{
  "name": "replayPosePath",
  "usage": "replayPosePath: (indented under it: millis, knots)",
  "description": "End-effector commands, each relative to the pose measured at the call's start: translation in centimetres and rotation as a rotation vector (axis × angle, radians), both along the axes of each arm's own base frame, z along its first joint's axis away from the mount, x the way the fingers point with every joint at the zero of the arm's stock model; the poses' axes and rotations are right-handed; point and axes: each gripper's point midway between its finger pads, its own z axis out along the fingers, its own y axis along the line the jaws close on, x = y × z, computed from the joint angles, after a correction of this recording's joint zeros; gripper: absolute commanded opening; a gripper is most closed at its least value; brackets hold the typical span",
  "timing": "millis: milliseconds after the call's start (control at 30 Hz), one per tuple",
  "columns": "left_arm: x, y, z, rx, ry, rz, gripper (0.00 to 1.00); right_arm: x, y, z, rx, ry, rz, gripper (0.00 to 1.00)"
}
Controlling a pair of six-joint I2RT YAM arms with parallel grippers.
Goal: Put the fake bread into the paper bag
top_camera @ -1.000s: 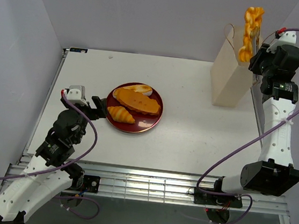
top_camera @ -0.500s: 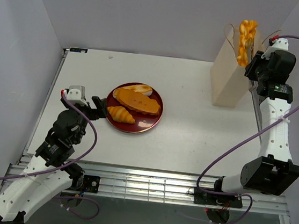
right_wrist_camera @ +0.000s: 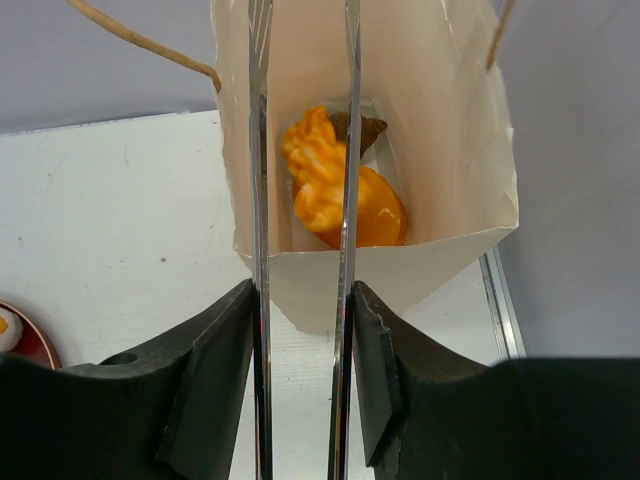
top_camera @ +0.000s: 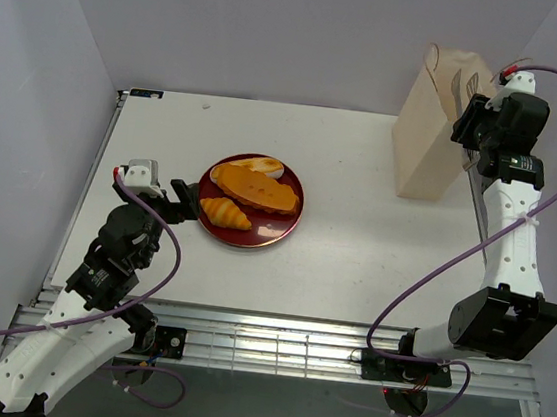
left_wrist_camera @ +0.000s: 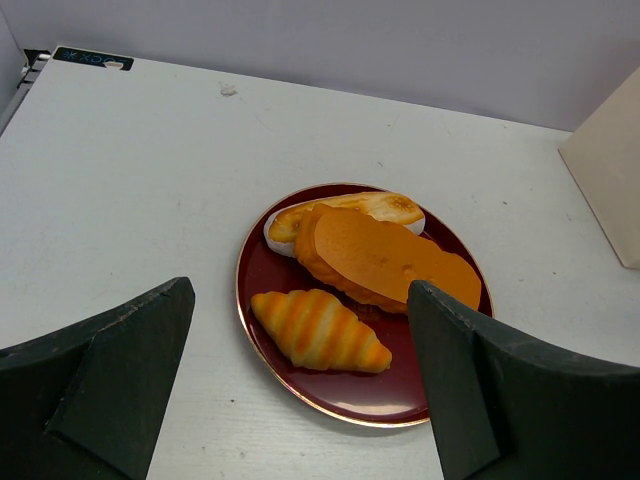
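Note:
The cream paper bag (top_camera: pixel 426 135) stands upright at the far right. My right gripper (top_camera: pixel 479 109) is above its mouth, part open, holding the slim metal tongs (top_camera: pixel 463 87). In the right wrist view the tongs' two arms (right_wrist_camera: pixel 260 200) are apart and hold nothing. A twisted orange bread (right_wrist_camera: pixel 335 195) lies at the bottom of the bag (right_wrist_camera: pixel 440 150), with a brown piece behind it. A croissant (left_wrist_camera: pixel 320 330), a long loaf (left_wrist_camera: pixel 385 255) and a pale slice (left_wrist_camera: pixel 385 205) lie on the dark red plate (left_wrist_camera: pixel 400 390). My left gripper (left_wrist_camera: pixel 300 290) is open, beside the plate.
The plate (top_camera: pixel 255 238) sits mid-table, left of centre, with the left gripper (top_camera: pixel 186 203) at its left rim. The table's metal edge rail (right_wrist_camera: pixel 497 290) runs right beside the bag. Grey walls close in the back and both sides.
The twisted bread held high in the tongs has gone down into the bag and been let go. The right gripper dropped slightly towards the bag. The left arm has not moved.

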Motion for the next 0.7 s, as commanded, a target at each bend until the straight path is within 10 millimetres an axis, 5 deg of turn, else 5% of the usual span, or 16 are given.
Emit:
replayPosePath:
  millis: [0, 433, 667]
  knots:
    - [0.0, -0.3, 0.5, -0.012, -0.018, -0.015, 0.98, 0.6, -0.2, 3.8, -0.009, -0.111, -0.001, 0.47]
    - [0.1, -0.3, 0.3, -0.004, -0.012, -0.011, 0.98, -2.6, 2.9, 9.6, 0.051, -0.252, 0.123, 0.45]
    - [0.2, 0.2, 0.2, 0.006, -0.010, 0.018, 0.98, -6.0, 9.3, 10.8, 0.050, -0.308, 0.325, 0.45]
